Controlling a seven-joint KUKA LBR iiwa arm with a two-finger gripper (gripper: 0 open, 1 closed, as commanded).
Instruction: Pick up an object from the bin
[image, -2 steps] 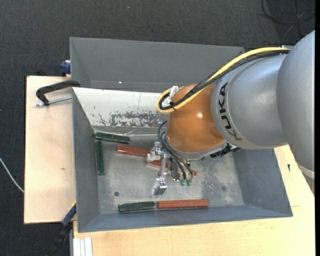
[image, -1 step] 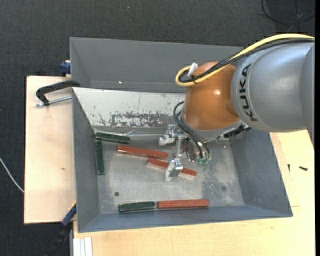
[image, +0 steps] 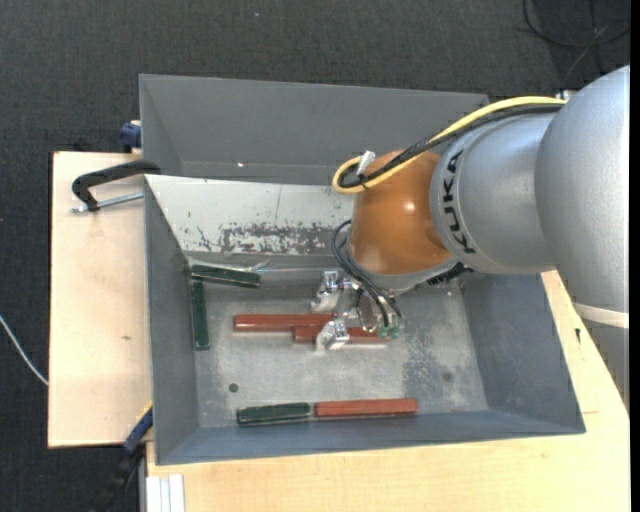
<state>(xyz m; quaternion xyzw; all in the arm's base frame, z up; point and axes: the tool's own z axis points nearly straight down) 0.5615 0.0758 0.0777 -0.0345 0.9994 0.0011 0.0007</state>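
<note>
I have the gripper (image: 330, 314) low, its 2 fingers apart astride the middle red stick (image: 265, 323) — grasp step; next, I'd judge, close squarely, then lift.

The gripper (image: 331, 313) sat low at the middle of the bin (image: 300, 130), fingers apart, 1 finger (image: 335, 337) over the right part of a red bar (image: 265, 323) lying on the floor. A far green bar (image: 225, 275) and a left green bar (image: 201, 313) met near the back-left corner. By the near wall, a near green bar (image: 273, 413) and a near red bar (image: 366, 407) lay end to end
</note>
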